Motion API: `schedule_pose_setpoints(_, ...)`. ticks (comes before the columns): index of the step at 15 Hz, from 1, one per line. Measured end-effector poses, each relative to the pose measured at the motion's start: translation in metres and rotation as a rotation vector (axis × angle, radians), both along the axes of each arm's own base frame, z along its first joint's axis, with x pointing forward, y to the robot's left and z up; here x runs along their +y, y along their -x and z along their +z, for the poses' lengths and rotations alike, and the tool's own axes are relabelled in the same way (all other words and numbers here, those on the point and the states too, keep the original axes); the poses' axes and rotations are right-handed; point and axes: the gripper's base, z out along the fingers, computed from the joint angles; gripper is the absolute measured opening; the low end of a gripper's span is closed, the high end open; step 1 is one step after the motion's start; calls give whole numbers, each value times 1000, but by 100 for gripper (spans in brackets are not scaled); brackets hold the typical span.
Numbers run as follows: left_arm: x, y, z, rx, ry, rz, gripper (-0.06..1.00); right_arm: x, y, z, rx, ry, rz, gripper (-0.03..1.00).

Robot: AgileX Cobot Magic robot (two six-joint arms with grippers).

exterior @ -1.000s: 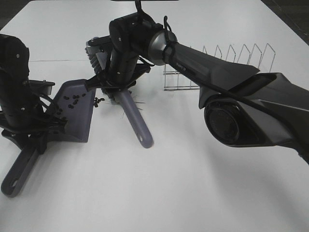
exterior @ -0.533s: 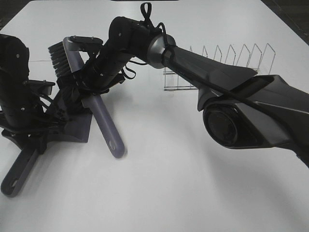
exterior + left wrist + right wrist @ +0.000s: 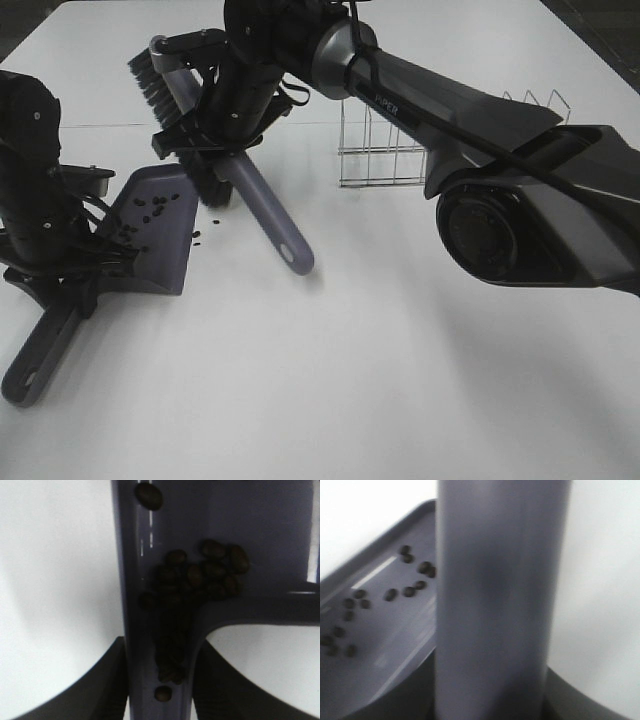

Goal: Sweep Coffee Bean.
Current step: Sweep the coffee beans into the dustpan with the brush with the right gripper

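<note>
The purple dustpan (image 3: 160, 245) lies on the white table at the left, its handle (image 3: 40, 350) pointing to the near edge. My left gripper (image 3: 72, 272) is shut on that handle. Several coffee beans (image 3: 150, 208) lie in the pan; a few (image 3: 197, 238) rest on the table just off its lip. In the left wrist view, beans (image 3: 200, 572) pile against the pan's back wall. My right gripper (image 3: 225, 140) is shut on the purple brush (image 3: 265, 215), held tilted just right of the pan with its bristles (image 3: 148, 85) raised. The right wrist view shows the brush handle (image 3: 495, 600) beside beans (image 3: 412, 587) in the pan.
A wire rack (image 3: 440, 140) stands on the table at the back right, behind the right arm (image 3: 450, 110). The left arm's dark body (image 3: 30, 170) rises at the left edge.
The brush swept left over the pan's mouth, then swung back right with its head raised. A few beans still lie by the lip.
</note>
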Motion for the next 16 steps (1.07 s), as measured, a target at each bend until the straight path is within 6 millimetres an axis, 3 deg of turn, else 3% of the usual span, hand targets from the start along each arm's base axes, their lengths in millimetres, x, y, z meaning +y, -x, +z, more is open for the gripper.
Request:
schedule_pose_setpoints(3, 0, 0, 0, -5, 2, -2, 34, -15, -7, -1, -47, 132, -95, 28)
schedule_pose_setpoints(11, 0, -1, 0, -7, 2, -2, 34, -17, -7, -2, -45, 154, -110, 28)
schedule_pose_setpoints(16, 0, -1, 0, -8, 2, -3, 34, -23, -22, -3, -144, 101, -163, 28)
